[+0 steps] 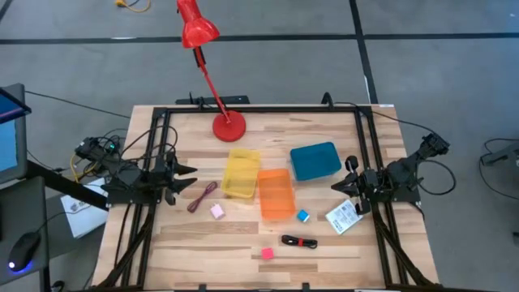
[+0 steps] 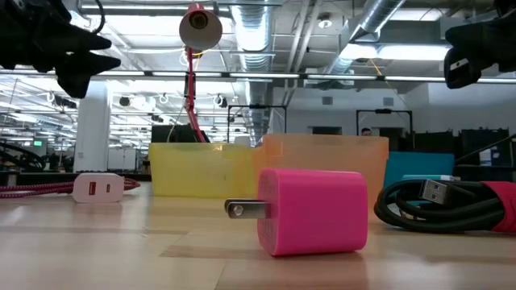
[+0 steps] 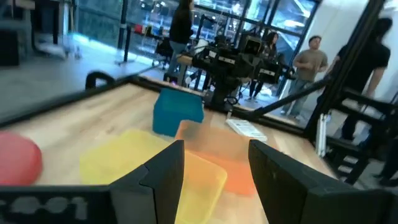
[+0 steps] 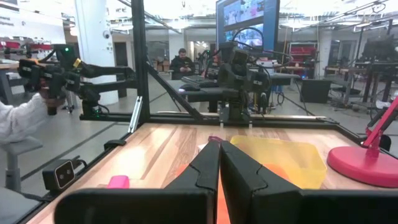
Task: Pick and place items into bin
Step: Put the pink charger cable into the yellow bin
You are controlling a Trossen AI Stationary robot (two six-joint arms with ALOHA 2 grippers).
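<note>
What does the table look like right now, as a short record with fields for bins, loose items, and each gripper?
bins: yellow bin, orange bin, blue bin, side by side mid-table
items in bins: none visible
loose items: maroon cord, pale pink cube, blue cube, hot pink cube, black-and-red cable, white packet
left gripper: open, at the left edge, holding nothing
right gripper: shut, at the right edge, beside the packet
other: red lamp

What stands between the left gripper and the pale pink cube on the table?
Only the maroon cord lies on the table between the left gripper and the pale pink cube; the gripper hangs above it, open, so nothing visible blocks the descent.
</note>
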